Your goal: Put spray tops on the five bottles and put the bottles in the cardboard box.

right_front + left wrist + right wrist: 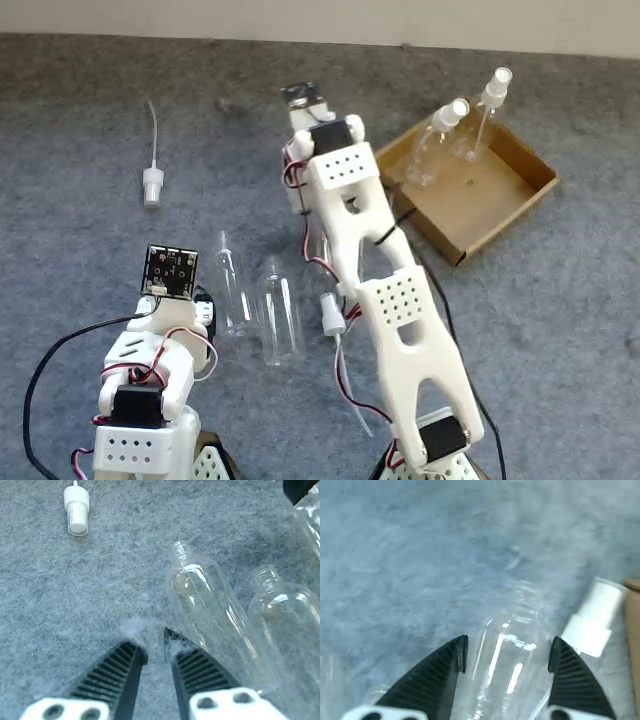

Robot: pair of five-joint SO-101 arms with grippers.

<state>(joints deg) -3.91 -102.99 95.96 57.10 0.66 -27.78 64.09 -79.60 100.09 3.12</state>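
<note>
While bottle (505, 680) lies on mat (420, 555) between fingers of right gripper (509, 641), we judge grasp comes next: long axis runs straight away from palm, neck at far end. Fingers spread wide, straddling it, nothing clamped. Spray top (592, 622) just beside neck (fitted or loose, we cannot tell). Right arm stretched far out, box (505, 195) near. Left gripper (154, 645) low on mat, nearly closed, empty, bare bottle (210, 615) just beside.
</note>
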